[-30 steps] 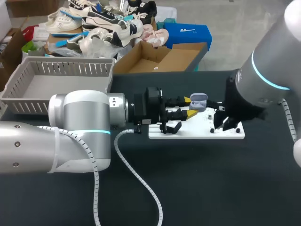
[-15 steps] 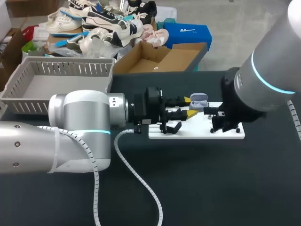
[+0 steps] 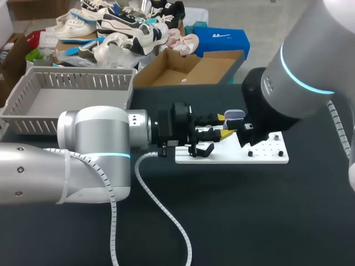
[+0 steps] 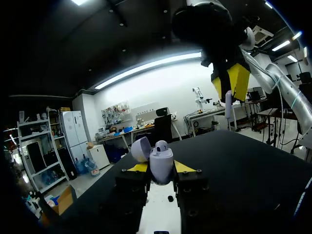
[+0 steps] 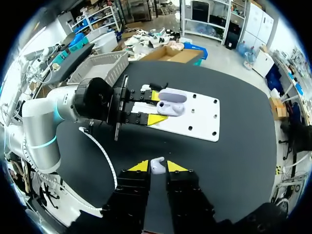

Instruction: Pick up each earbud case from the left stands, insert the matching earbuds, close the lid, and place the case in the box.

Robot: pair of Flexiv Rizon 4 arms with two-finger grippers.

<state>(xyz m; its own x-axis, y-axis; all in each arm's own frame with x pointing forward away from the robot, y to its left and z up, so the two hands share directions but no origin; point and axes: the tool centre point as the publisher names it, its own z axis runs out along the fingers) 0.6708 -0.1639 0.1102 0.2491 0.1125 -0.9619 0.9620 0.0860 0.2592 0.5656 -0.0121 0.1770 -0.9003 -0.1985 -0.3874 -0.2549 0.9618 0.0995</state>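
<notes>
My left gripper (image 4: pixel 161 168) is shut on a lavender earbud case (image 4: pixel 161 163), held upright over the white board (image 3: pixel 269 154). The case's lid (image 4: pixel 140 148) stands open, and one white earbud (image 4: pixel 161 145) sits inside. In the head view the case (image 3: pixel 234 116) shows between the left gripper's yellow tips (image 3: pixel 224 133). My right gripper (image 5: pixel 157 166) is shut on a small white earbud (image 5: pixel 157 165) and hangs above the case (image 5: pixel 170 105), slightly to its side. Seen from the left wrist, the right gripper (image 4: pixel 230 82) points down with the earbud (image 4: pixel 227 105) below its tips.
A grey slatted basket (image 3: pixel 66 100) stands at the back left of the black table. A black stand (image 3: pixel 204 149) sits on the near left part of the white board. My right arm (image 3: pixel 288 88) covers the board's middle in the head view.
My right arm has moved left from over the board's right part toward the case, earbud still held. The left arm and case have stayed still.
</notes>
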